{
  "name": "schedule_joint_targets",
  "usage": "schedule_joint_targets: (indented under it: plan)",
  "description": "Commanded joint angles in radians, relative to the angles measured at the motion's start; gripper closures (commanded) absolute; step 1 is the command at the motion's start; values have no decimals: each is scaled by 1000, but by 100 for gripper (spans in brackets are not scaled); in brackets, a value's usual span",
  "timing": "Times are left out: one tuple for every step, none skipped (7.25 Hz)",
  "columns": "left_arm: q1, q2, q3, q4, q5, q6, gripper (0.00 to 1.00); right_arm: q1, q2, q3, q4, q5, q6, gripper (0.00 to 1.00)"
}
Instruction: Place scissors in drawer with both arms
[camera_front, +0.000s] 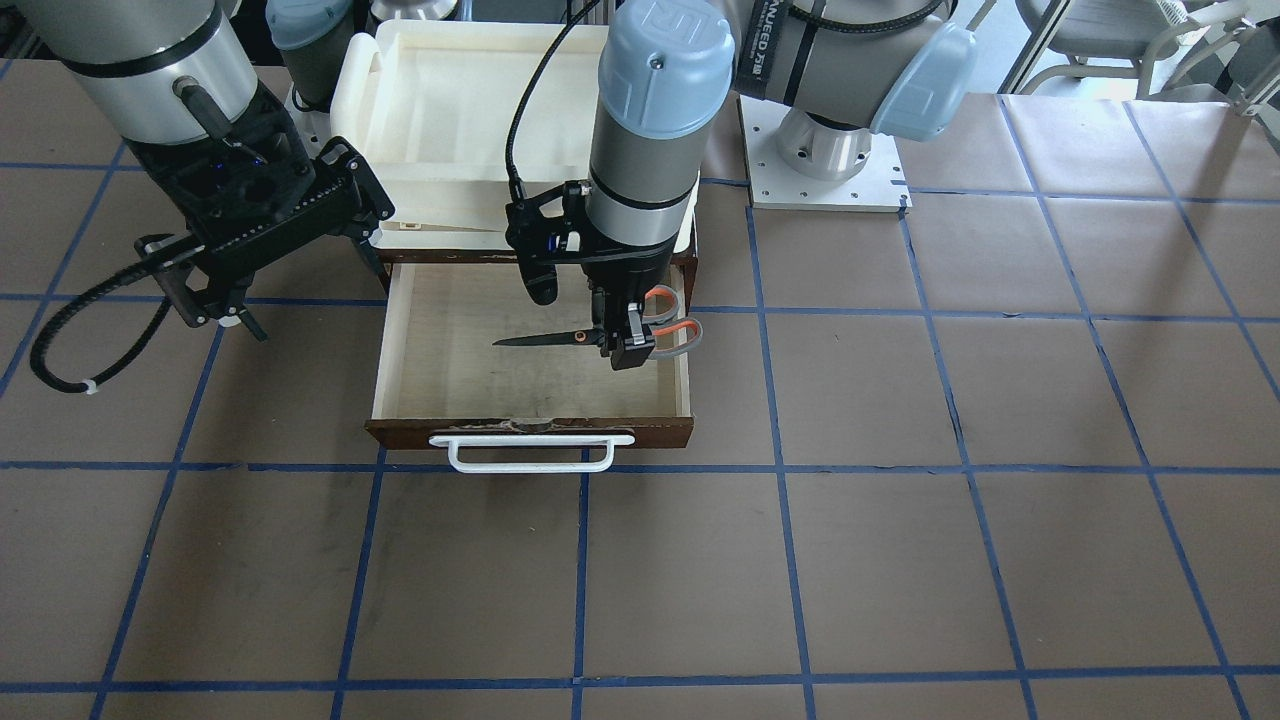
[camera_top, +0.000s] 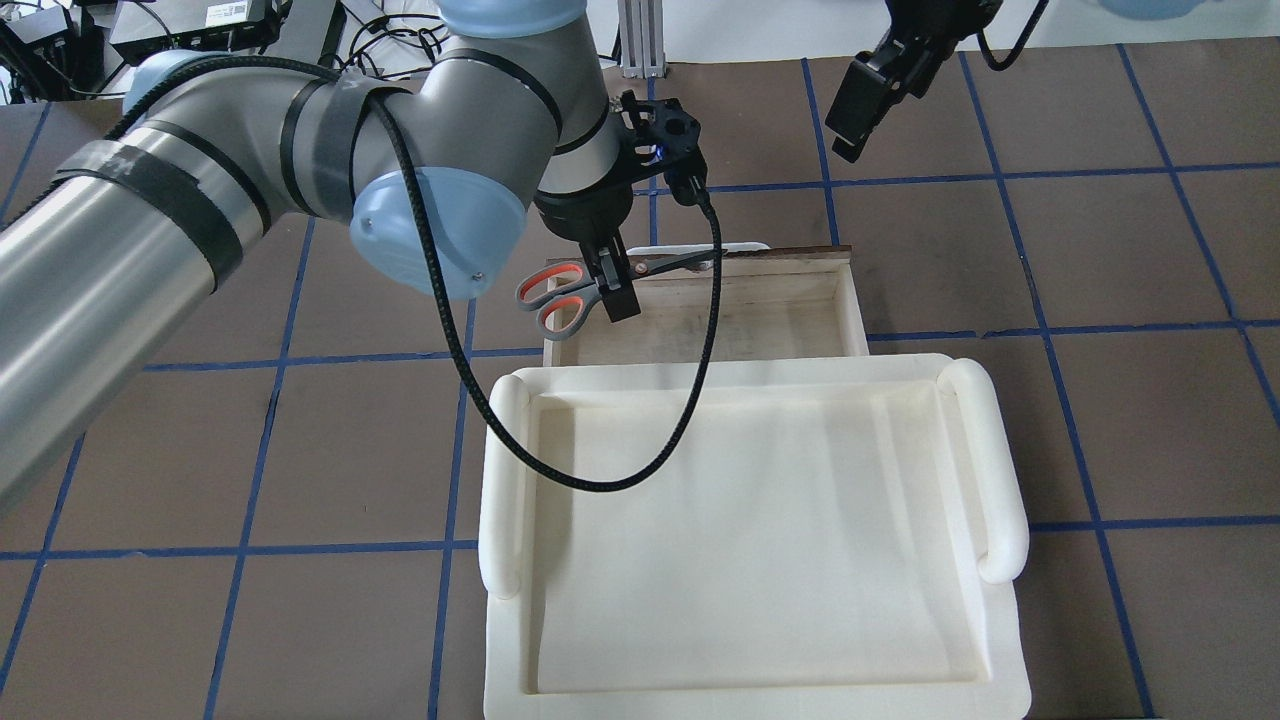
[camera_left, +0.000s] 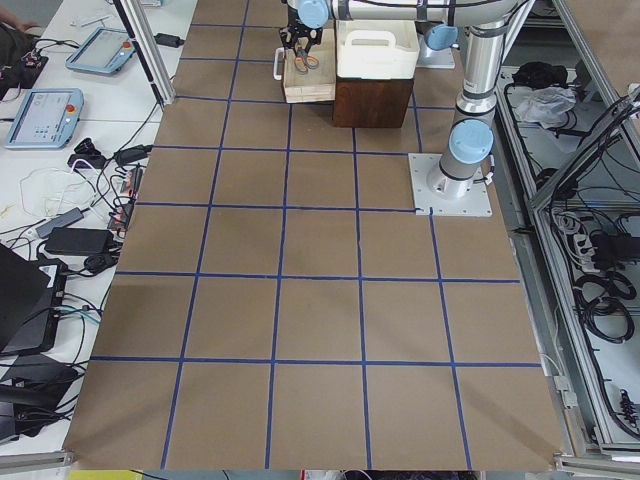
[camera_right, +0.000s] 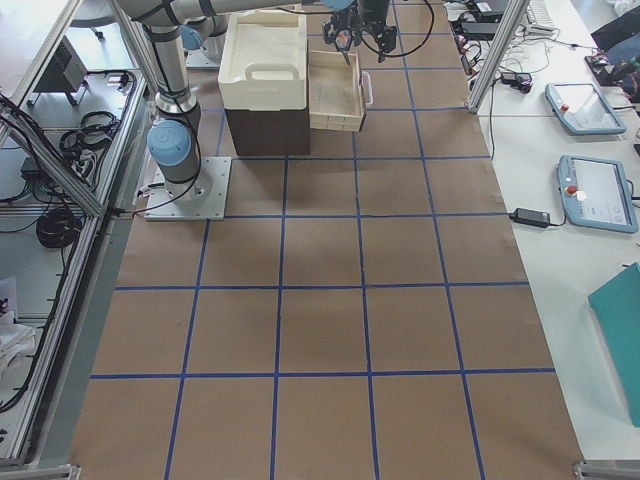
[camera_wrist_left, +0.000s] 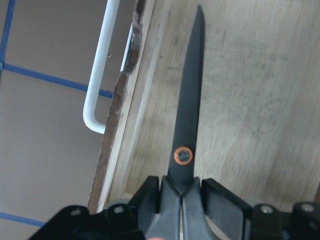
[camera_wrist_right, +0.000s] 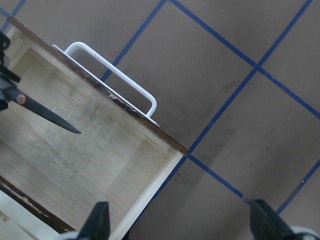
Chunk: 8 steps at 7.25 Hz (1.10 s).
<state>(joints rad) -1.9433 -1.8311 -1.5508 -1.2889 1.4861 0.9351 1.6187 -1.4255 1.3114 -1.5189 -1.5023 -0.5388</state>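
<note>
The drawer (camera_front: 470, 370) is pulled open from the cabinet, with its white bar handle (camera_front: 530, 452) toward the operators' side. My left gripper (camera_front: 620, 345) is shut on the scissors (camera_front: 560, 339) near the pivot. It holds them level over the drawer's pale inside, blades pointing toward my right side. In the overhead view the orange-and-grey handles (camera_top: 555, 295) stick out to the left of the left gripper (camera_top: 612, 290). The left wrist view shows the blades (camera_wrist_left: 189, 115) above the drawer floor (camera_wrist_left: 250, 100). My right gripper (camera_front: 225, 315) is open and empty, beside the drawer's right side.
A cream-white plastic tray (camera_top: 760, 540) sits on top of the cabinet, behind the open drawer. The left arm's black cable (camera_top: 600, 480) hangs over the tray. The brown table has blue grid tape. The left arm's base plate (camera_front: 825, 150) stands beside the cabinet.
</note>
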Motion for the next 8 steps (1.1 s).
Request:
schedule_joint_targets:
  plan:
    - [-60,-34,-17,34,11,-12,76,-2,-15,-1,11,-28,329,0]
    - [-77,-42,-49,81,17,-13,76,-2,-24,0,11,-32,418,0]
    - [-80,-43,-73,95,17,-16,76,3,-35,6,44,-29,568,0]
    - [-82,-57,-77,114,16,-10,76,4,-61,23,58,-30,647,0]
    - [-82,-68,-77,126,16,4,76,4,-62,43,48,-32,648,0]
    - [-82,-85,-77,147,14,10,76,4,-62,46,42,-26,646,0]
    - [-82,-95,-77,155,13,8,76,4,-62,46,42,-27,645,0]
    - [-89,-105,-80,151,14,7,75,4,-62,46,43,-32,646,0]
